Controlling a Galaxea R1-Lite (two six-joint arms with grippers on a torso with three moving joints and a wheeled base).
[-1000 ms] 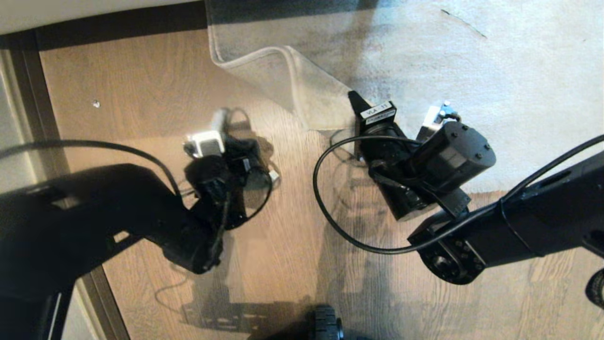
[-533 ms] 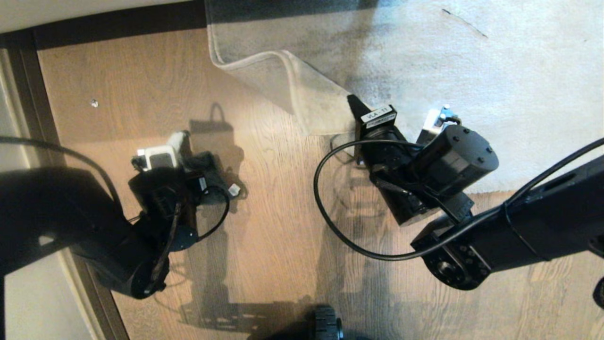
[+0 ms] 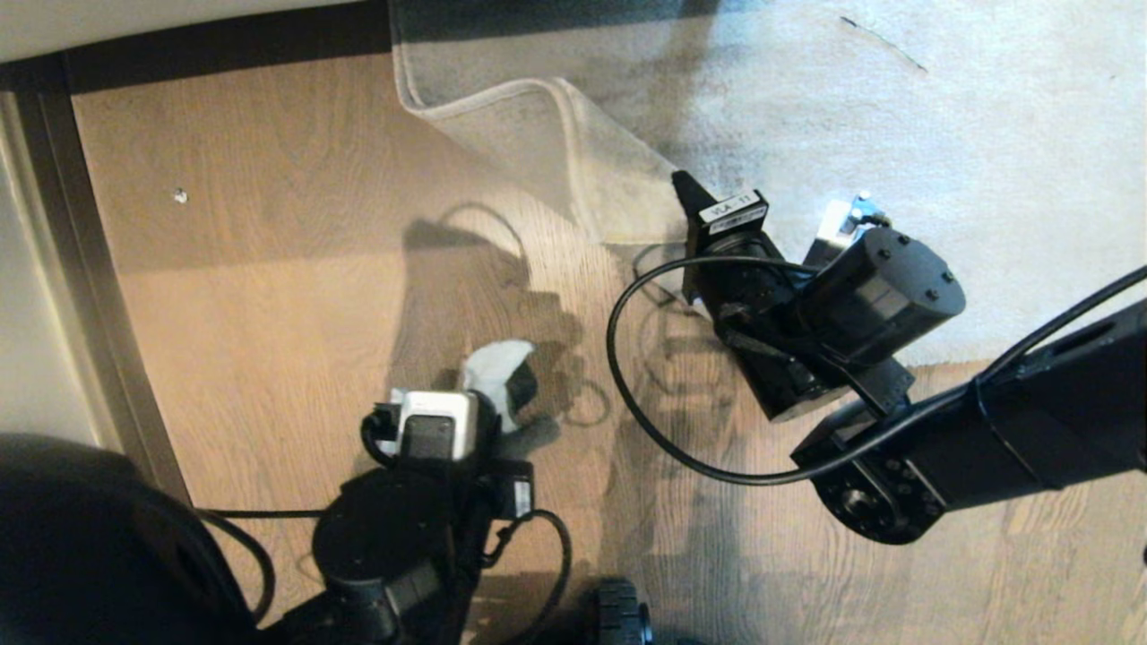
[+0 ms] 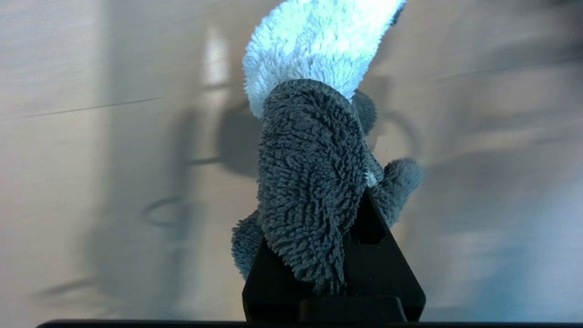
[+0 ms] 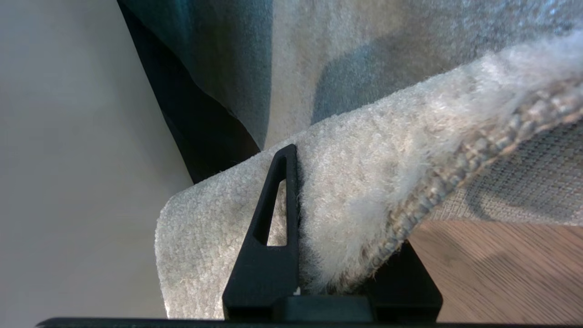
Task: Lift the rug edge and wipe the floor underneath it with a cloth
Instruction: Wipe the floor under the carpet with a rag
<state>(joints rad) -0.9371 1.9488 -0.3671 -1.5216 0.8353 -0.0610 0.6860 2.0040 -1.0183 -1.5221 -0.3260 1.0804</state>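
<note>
Plainly limp, the rug edge (image 5: 364, 191) droops from the right gripper (image 5: 337, 255), fingers clamped on its bound border, while the left gripper (image 4: 334, 273) pinches the soft cloth (image 4: 314, 182).

Cloth (image 4: 314, 182): shaggy microfibre, looped pile, part pale whitish, part dark grey; soft, matt. Fingers (image 4: 382, 269) holding it: black plastic, smooth, matt.

Rug edge (image 5: 364, 191): short fuzzy pile, light grey, matt; border bound in coarse stitched yarn; underside a woven mesh backing, rougher.

Floor (image 3: 296, 287): wood planks, light brown, dark grain, smooth with a slight sheen.
</note>
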